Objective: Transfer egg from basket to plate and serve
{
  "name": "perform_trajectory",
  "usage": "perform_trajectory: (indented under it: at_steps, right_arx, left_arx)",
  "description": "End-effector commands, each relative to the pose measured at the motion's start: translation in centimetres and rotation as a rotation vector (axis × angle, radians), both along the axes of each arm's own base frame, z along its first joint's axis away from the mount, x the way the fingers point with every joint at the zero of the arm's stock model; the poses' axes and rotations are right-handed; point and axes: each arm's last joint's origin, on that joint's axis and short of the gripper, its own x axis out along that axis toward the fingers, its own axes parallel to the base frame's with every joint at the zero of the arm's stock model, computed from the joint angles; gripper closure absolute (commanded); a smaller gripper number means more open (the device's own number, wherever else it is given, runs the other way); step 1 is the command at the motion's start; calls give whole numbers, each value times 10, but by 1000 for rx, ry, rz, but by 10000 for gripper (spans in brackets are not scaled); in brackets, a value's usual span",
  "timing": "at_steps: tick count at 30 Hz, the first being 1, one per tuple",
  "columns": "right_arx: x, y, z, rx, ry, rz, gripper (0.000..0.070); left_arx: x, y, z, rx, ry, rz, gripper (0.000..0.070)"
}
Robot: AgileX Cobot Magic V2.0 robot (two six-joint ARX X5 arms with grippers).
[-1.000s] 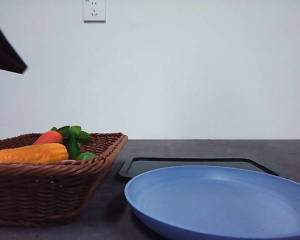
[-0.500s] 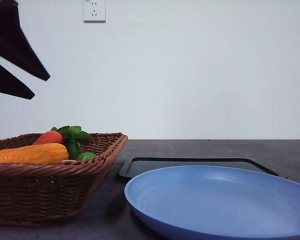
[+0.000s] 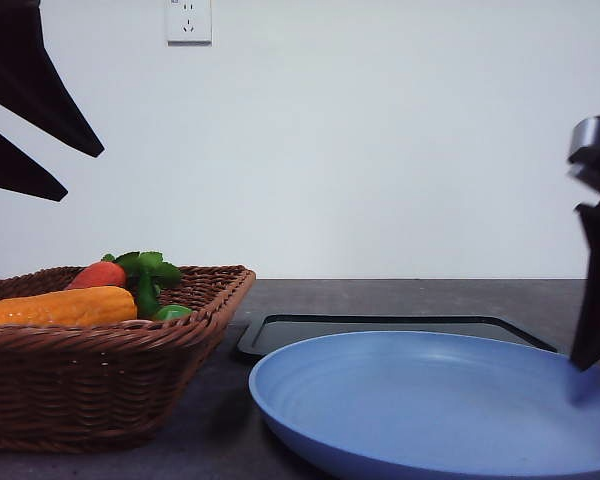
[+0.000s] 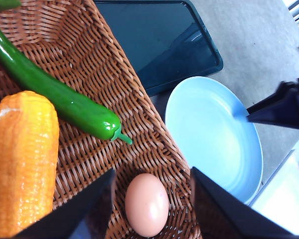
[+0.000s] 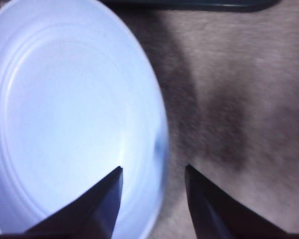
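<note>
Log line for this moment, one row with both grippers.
left gripper: open above pinkish-brown egg in wicker basket | right gripper: open at light blue plate rim

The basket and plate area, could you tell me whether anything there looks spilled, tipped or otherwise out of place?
Nothing stands out. The egg lies intact in the basket beside the green pepper and corn. The plate sits flat and bare, near the black tray.
</note>
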Motion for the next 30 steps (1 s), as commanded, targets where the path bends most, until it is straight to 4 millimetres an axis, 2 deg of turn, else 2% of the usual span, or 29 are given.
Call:
perform_trajectory:
  at_steps: [1, 6, 8, 11, 12, 17, 22, 30]
  right_arx:
    - [3, 4, -5, 4, 20, 3, 463]
    - [8, 10, -14, 2, 48, 4, 519]
    - [9, 11, -17, -1, 59, 0, 568]
    - [9, 11, -18, -1, 73, -10, 678]
    - [9, 11, -18, 0, 73, -11, 692]
    - [7, 10, -15, 1, 77, -15, 700]
    - [-1, 8, -3, 8, 58, -20, 700]
    - [-21, -4, 22, 26, -8, -51, 700]
  left_arx:
    - [2, -1, 4, -9, -13, -6, 391]
    - [2, -1, 4, -8, -12, -6, 391]
    - [2, -1, 4, -8, -11, -6, 391]
    - [2, -1, 4, -7, -9, -6, 391]
    - [2, -1, 4, -7, -8, -6, 391]
    - [1, -3, 4, -8, -5, -15, 370]
    - [-1, -9, 4, -28, 30, -18, 247]
    - [-7, -29, 0, 53, 14, -75, 239]
